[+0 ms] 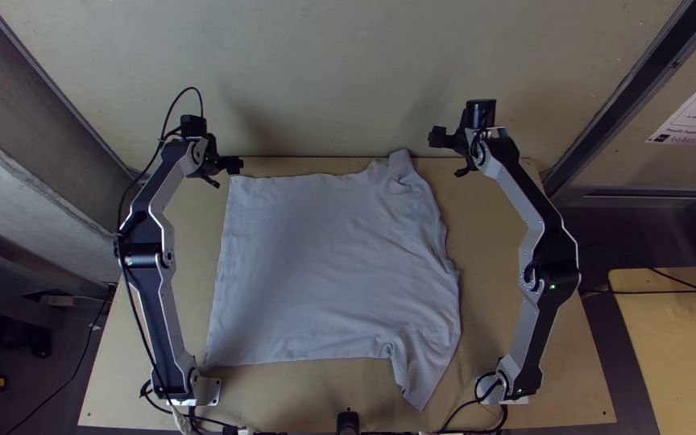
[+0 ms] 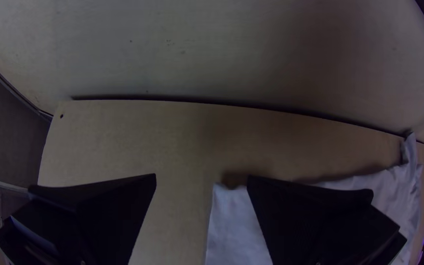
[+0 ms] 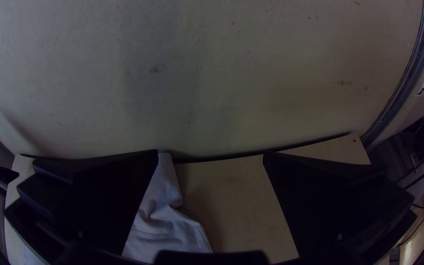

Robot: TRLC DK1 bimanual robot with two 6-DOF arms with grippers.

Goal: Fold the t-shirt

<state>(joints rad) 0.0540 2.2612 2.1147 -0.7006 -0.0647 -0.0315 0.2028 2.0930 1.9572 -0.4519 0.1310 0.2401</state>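
Two end effectors, both spread with nothing pinched. Your t-shirt [image 1: 324, 266] lies spread on the surface [image 1: 485, 242]: its far hem corner is just beside the left end effector [image 2: 201, 175], the rumpled far sleeve [image 1: 403, 173] across from the right end effector [image 3: 211, 153]. Expect light, limp, no stiffness. Pinch that corner and the sleeve, all layers (top layer may slide alone). Not fragile, but slack cloth will bunch, so you'd want it taut.
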